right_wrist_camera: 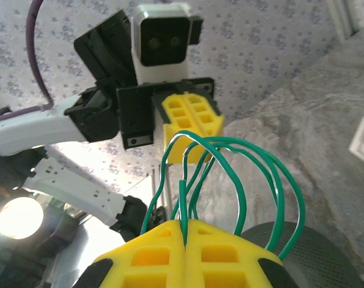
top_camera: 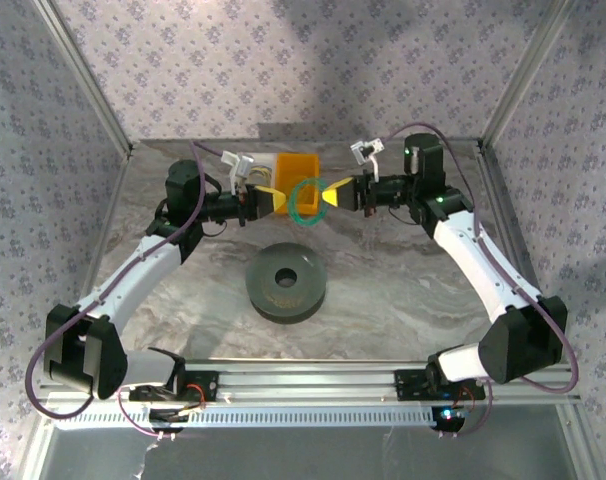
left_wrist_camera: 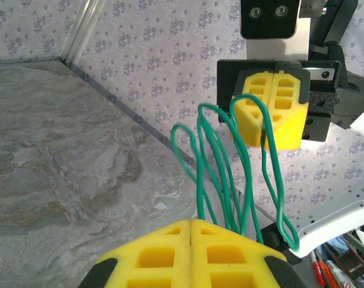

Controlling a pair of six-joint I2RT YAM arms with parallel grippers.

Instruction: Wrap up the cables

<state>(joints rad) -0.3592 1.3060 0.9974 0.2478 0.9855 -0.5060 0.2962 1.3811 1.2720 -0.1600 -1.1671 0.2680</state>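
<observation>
A teal-green cable [top_camera: 294, 205], wound in several small loops, hangs in the air between my two grippers at the back middle of the table. My left gripper [top_camera: 281, 200] is shut. In the left wrist view the cable [left_wrist_camera: 201, 174] runs its strands together at the left gripper [left_wrist_camera: 191, 221], just right of the seam of the jaws. My right gripper [top_camera: 328, 197] faces it, also shut. In the right wrist view one strand of the cable [right_wrist_camera: 182, 201] enters the seam of the right gripper [right_wrist_camera: 185, 221].
A dark grey round spool [top_camera: 286, 281] with a centre hole lies flat mid-table, in front of and below the grippers. A yellow bin [top_camera: 299, 166] stands right behind the cable. Metal frame posts edge the table.
</observation>
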